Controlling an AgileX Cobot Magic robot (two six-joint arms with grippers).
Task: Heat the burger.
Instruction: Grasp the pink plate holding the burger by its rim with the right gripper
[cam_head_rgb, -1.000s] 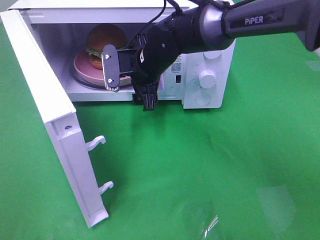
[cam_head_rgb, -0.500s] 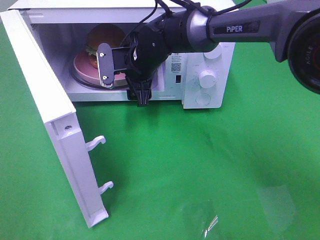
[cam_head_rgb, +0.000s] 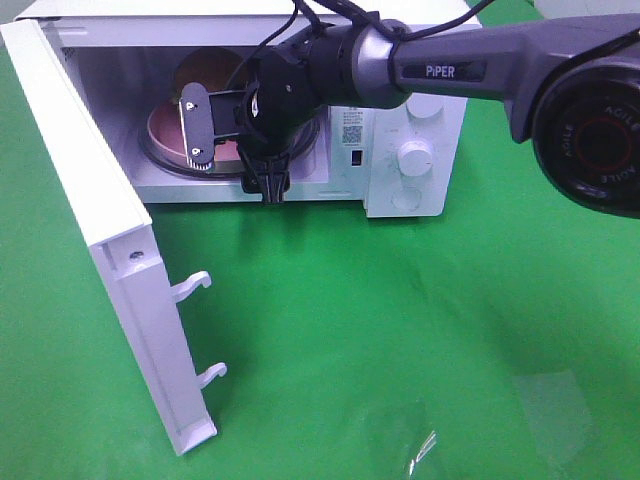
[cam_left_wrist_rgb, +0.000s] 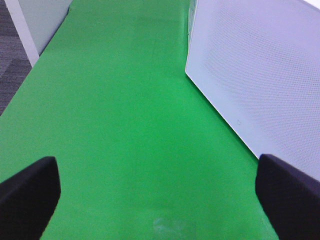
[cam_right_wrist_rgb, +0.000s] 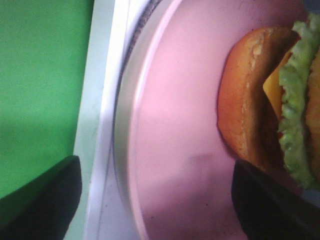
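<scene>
**While the microwave door hangs open, the burger is seen on its plate inside**

The burger (cam_right_wrist_rgb: 272, 100) is seated on a pink plate (cam_right_wrist_rgb: 175, 140) within the microwave (cam_head_rgb: 410, 150). The right gripper (cam_head_rgb: 225, 130) is held at the cavity mouth, jaws spread, nothing clasped. The left gripper (cam_left_wrist_rgb: 155, 200) is spread wide above the green cloth (cam_left_wrist_rgb: 125, 125), beside the door (cam_head_rgb: 110, 230).

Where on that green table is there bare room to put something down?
The green cloth in front of the microwave, right of its open door, is bare. The microwave's mouth is crowded: the pink plate, burger and right gripper.
</scene>
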